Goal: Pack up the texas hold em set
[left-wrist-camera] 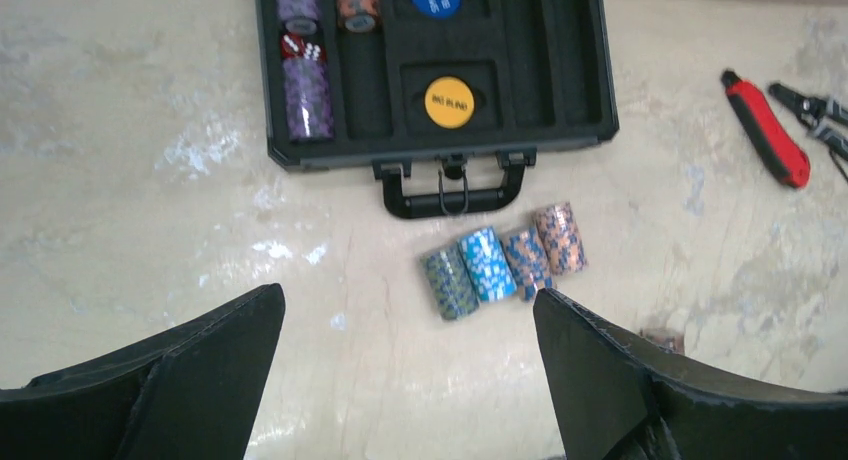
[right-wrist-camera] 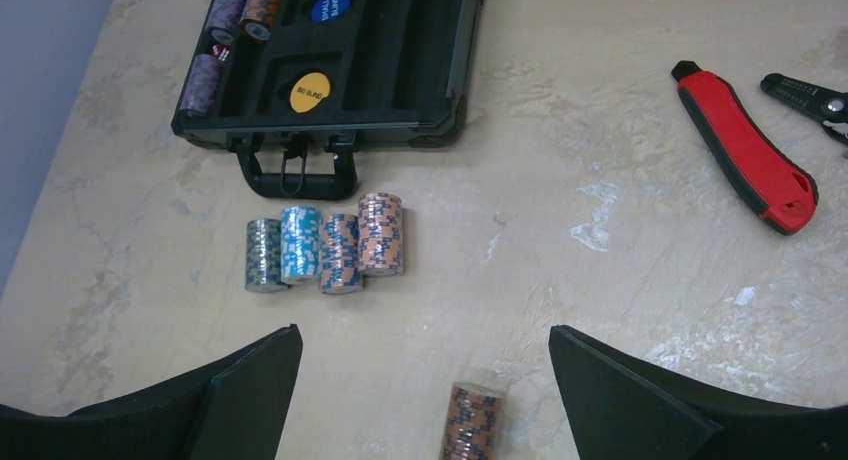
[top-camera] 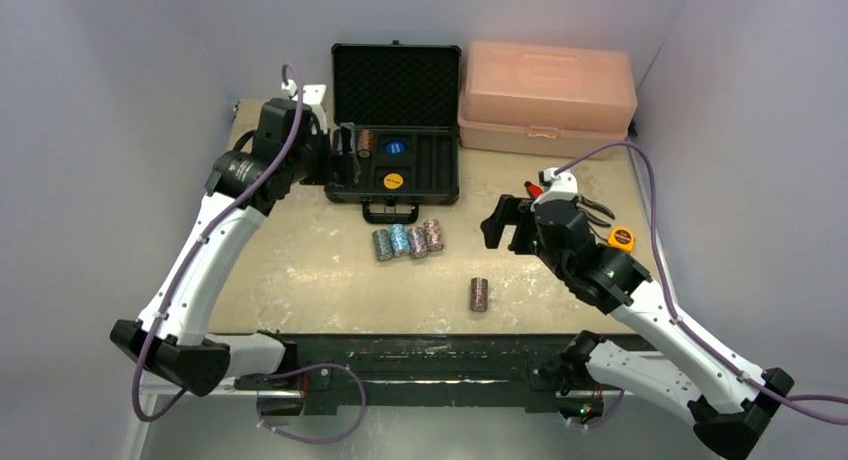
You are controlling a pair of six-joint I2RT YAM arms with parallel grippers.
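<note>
The table [top-camera: 300, 270] is slick and bare around the work, so anything round that gets nudged is likely to roll. The pink toolbox [top-camera: 545, 95] sits just beside the open case [top-camera: 395, 85] at the back. If the lid is swung shut carelessly, it could catch that box or push the whole case sideways. The left claw [left-wrist-camera: 410, 310] hangs by the left end of the tray, spread wide and holding nothing. The right claw [right-wrist-camera: 425, 340] hovers over the right side of the table, also fully spread and empty. If both reach for the same chips, the two arms could collide in front of the handle. The red utility knife and black-handled pliers [right-wrist-camera: 745, 145] lie well off to the right and matter only to a wide sweep. Four chip stacks [right-wrist-camera: 325, 242] stand on their ends, touching in a row just in front of the handle. Pinching one could scatter its neighbours, or the stack could split into loose chips. A fifth stack [right-wrist-camera: 472, 420] lies apart, nearer the arms, and could easily be missed. Some chips [left-wrist-camera: 305, 95] already fill the left slots, so a stack dropped crookedly could jam there and stop the lid closing.
</note>
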